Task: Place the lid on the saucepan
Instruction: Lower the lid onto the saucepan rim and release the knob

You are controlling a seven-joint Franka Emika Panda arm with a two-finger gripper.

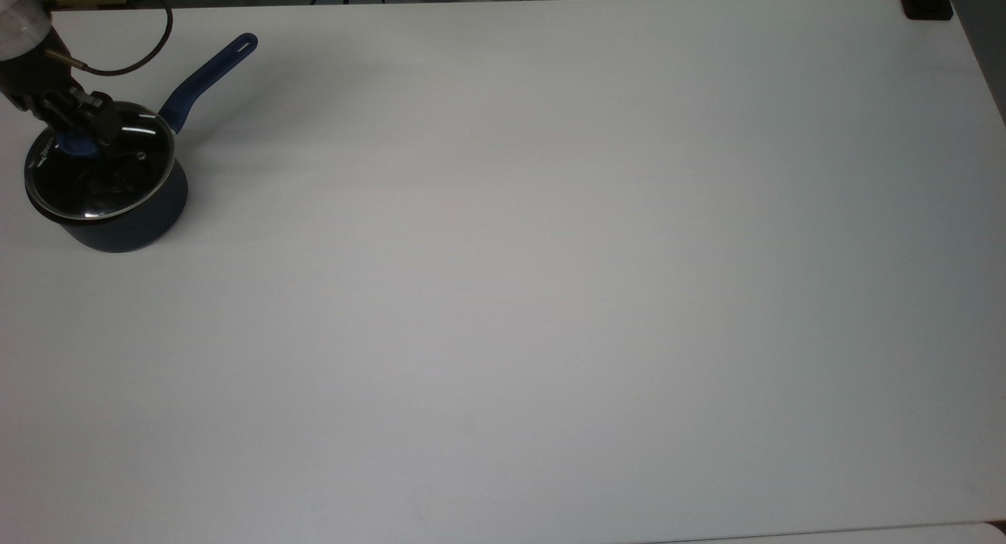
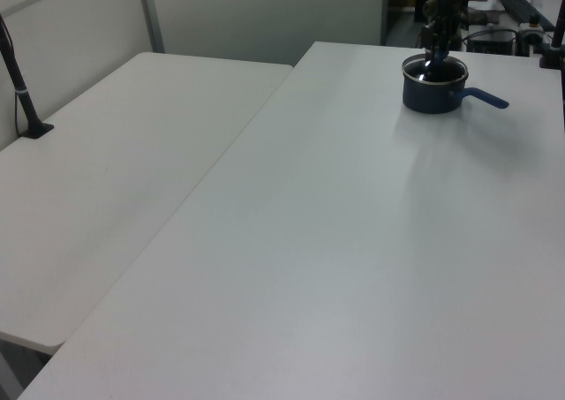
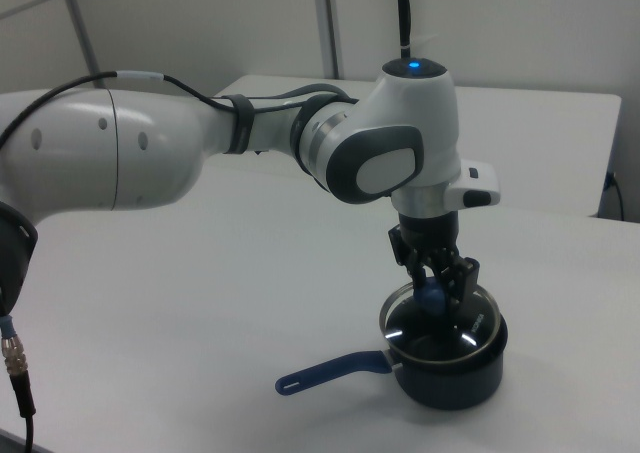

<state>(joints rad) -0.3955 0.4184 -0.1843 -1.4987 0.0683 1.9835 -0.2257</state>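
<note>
The white arm reaches straight down, its jaws (image 3: 437, 291) closed on the blue knob of the round clear glass lid (image 3: 440, 319). The lid sits on the small dark navy saucepan (image 1: 118, 214) near the white bench's (image 1: 550, 292) corner, at the top view's upper left.

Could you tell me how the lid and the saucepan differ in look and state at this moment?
The lid is a clear glass disc with a thin metal rim; the saucepan is an opaque dark navy pot. The lid carries a short blue knob that the gripper is clamped on; the saucepan has a long blue handle lying free. The lid rests on the saucepan, which stands on the table. Both are round.
</note>
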